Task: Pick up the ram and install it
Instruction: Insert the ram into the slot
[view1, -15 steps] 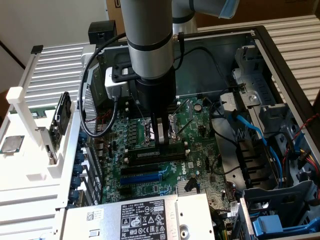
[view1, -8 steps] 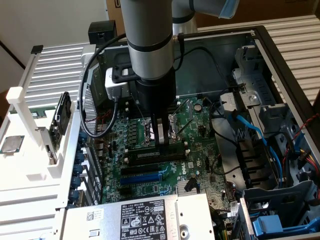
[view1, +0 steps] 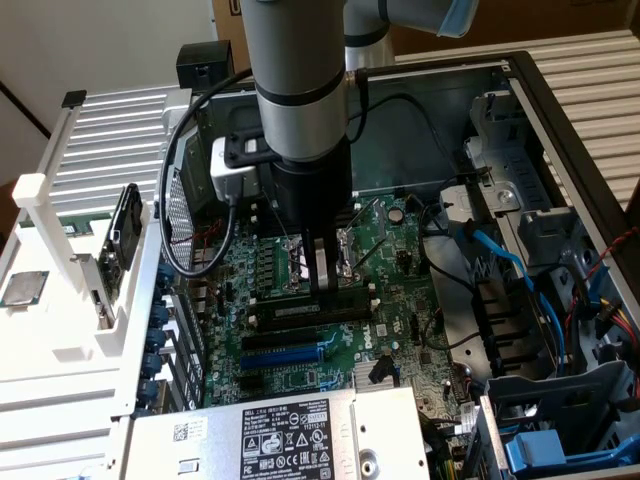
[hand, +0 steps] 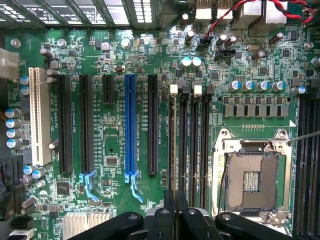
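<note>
A workshop or lab bench for computer assembly: an open desktop case (view1: 560, 120) lies on its side with its motherboard (view1: 300, 290) exposed, a white parts rack (view1: 70, 290) stands beside it, and cardboard boxes (view1: 560, 20) sit behind.

Glossy green motherboard (hand: 125, 65), blue plastic slot (hand: 130, 125), matt (seemingly metal) white rack (view1: 60, 330).

Green motherboard (hand: 125, 130), blue expansion slot (hand: 131, 130), black gripper (hand: 175, 210).
</note>
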